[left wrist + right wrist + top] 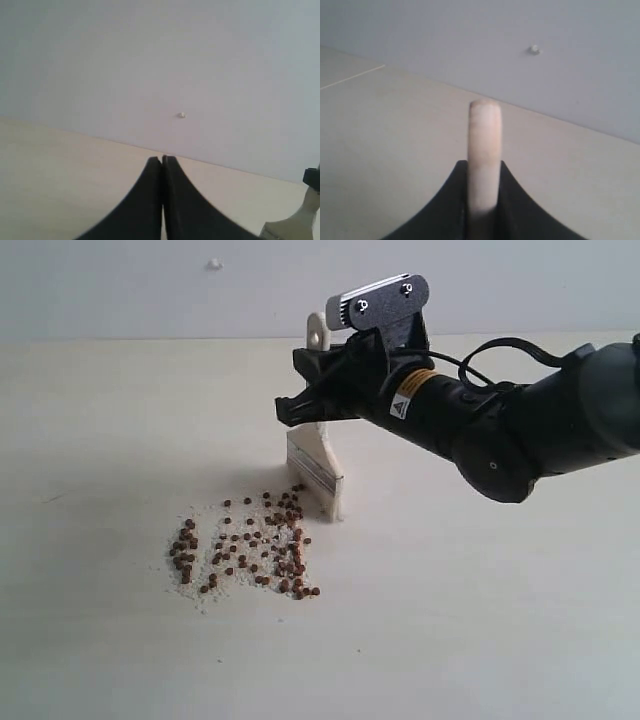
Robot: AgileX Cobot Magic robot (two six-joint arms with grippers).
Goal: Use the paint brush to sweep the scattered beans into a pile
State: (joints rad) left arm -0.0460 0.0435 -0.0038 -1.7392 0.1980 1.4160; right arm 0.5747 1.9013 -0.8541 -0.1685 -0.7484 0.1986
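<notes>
The reddish-brown beans [255, 545] lie in a loose patch on the table, mixed with fine white crumbs. The paint brush [318, 472] stands nearly upright at the patch's far right edge, bristles down on the table. My right gripper [310, 390] is shut on its white handle, which sticks out between the black fingers [484, 135] in the right wrist view. A corner of the brush [295, 225] also shows in the left wrist view. My left gripper [161, 160] is shut with nothing in it and does not show in the exterior view.
The pale table [480, 620] stretches around the beans. A grey wall [150, 280] with a small white speck [214, 263] rises behind it. The right arm [520, 420] reaches in from the right above the table.
</notes>
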